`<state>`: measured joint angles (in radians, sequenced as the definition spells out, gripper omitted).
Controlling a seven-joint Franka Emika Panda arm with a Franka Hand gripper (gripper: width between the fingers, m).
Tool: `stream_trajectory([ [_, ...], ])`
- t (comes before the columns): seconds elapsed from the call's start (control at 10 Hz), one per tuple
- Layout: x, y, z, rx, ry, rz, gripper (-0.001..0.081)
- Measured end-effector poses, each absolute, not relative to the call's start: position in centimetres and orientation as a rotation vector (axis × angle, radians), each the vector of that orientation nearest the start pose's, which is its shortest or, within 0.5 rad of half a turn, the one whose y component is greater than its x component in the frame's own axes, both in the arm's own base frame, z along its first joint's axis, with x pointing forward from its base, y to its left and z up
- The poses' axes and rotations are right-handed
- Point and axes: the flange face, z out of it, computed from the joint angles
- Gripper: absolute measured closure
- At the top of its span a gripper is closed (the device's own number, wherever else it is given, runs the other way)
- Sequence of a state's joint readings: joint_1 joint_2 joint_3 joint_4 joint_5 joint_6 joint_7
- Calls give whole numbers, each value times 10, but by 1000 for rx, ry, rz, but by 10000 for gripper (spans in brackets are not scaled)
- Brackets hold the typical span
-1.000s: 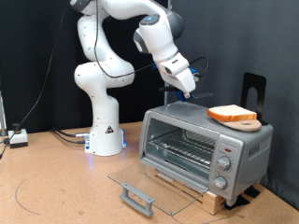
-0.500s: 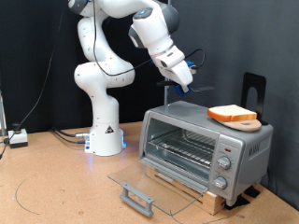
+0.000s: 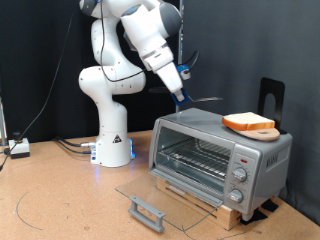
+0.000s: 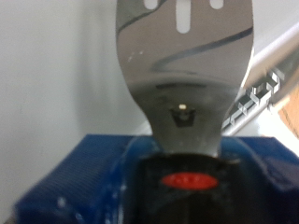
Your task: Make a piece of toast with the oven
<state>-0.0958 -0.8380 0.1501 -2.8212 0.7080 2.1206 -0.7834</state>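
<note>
In the exterior view, the white arm's two-finger gripper (image 3: 180, 90) hangs in the air at about ten o'clock from the small silver countertop toaster oven (image 3: 215, 160), clear above its roof. It pinches the dark handle of a flat metal spatula (image 3: 203, 99), whose thin blade points toward three o'clock, roughly level. Carried level like that, the blade looks ready, I judge, to slide under something flat. The thick square slice of bread with a golden-orange crust (image 3: 247, 122) lies on a round tan wooden board (image 3: 262, 132) on the oven's roof near its three o'clock end, well apart from the blade tip. The oven's glass door (image 3: 160, 196) is folded down flat onto the brown table (image 3: 60, 195), and the wire rack (image 3: 195, 160) inside shows bare. That leaves the mouth open toward seven o'clock, and there is free air above the roof between blade and bread.

In the wrist view, the spatula (image 4: 187, 65) fills the frame: a slotted, shiny blade narrowing to a neck seated in a black handle with a red oval mark, clamped between blue finger pads (image 4: 84, 177). The toast does not show here, and only part of the oven does.
</note>
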Motion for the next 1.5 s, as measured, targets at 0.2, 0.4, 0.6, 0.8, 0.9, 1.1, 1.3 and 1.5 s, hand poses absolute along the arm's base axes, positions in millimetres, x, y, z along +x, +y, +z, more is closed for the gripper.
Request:
stream_trajectory([
  [0.2,308,11,438,-2616,-596,-405,396],
  [0.4,303,-21,439,-2603,-598,-408,396],
  [0.6,297,-44,439,-2599,-597,-417,396],
  [0.8,301,-42,440,-2634,-624,-430,396],
  [0.9,306,-36,440,-2708,-685,-429,396],
  [1.1,321,-20,436,-2853,-730,-337,396],
  [1.3,338,-7,429,-2901,-735,-221,396],
  [1.5,346,-6,425,-2894,-727,-192,396],
])
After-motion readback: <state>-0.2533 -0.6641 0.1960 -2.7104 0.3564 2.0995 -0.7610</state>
